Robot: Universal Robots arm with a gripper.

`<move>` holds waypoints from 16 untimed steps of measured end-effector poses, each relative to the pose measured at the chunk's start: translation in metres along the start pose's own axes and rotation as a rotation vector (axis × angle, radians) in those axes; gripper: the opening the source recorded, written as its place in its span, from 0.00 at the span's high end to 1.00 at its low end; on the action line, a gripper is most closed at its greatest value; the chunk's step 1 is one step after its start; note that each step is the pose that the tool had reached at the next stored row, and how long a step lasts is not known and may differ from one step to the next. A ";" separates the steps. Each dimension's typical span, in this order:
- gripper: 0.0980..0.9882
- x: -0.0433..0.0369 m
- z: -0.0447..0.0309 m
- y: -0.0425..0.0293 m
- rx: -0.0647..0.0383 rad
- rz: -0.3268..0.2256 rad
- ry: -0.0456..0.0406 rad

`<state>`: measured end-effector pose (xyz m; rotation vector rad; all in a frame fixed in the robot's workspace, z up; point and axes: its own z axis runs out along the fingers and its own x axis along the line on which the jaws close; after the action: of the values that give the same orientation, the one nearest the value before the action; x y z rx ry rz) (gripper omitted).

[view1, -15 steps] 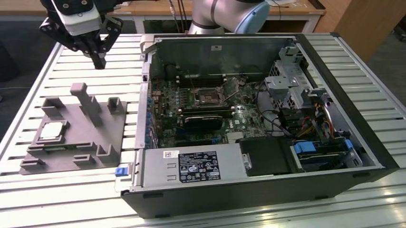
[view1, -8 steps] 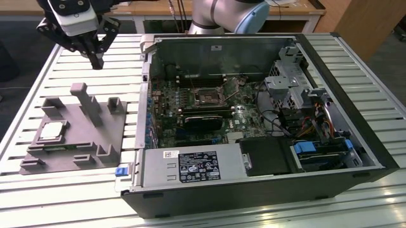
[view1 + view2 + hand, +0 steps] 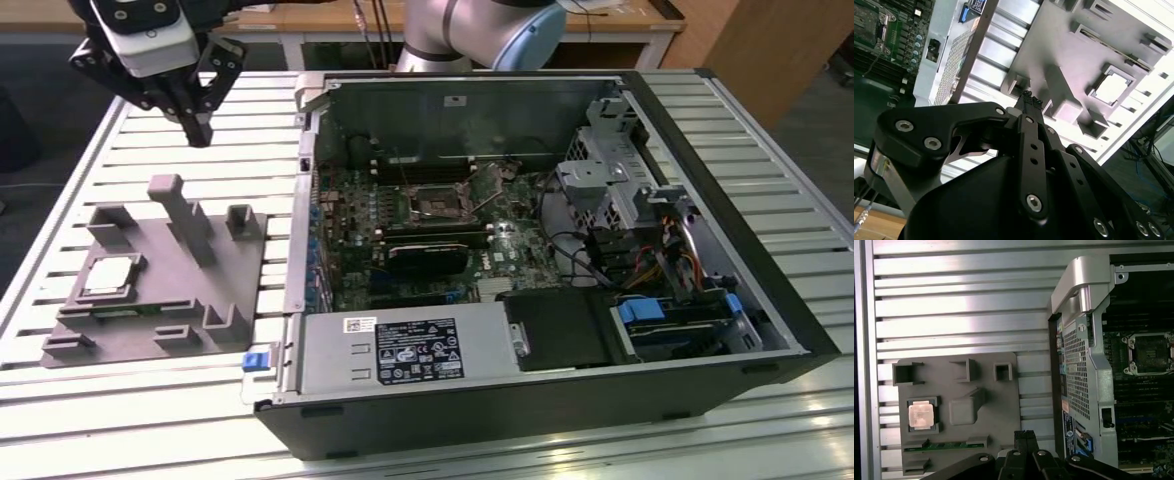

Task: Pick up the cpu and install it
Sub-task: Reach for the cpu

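Hovering over the slatted table [image 3: 67,170], the gripper [image 3: 199,132] has its fingers pinched together, holding nothing.
The cpu [image 3: 110,277] sits in the grey fixture [image 3: 247,262].

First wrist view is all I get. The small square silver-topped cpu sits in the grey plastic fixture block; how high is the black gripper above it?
Observer: In the exterior view the black gripper hangs well above the tallest post of the grey plastic fixture block, clear of the small square silver-topped cpu.
Operator: Is it carrying anything?
Observer: No; the second wrist view shows its fingertips shut together, empty.
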<state>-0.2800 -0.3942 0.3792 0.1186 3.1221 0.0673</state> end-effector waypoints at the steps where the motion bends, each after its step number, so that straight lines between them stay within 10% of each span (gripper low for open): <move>1: 0.99 0.0007 0.0001 0.0000 0.000 0.000 0.0001; 16: 0.99 0.0146 0.0011 -0.0012 0.000 0.000 0.0006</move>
<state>-0.2947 -0.3942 0.3778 0.1188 3.1227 0.0673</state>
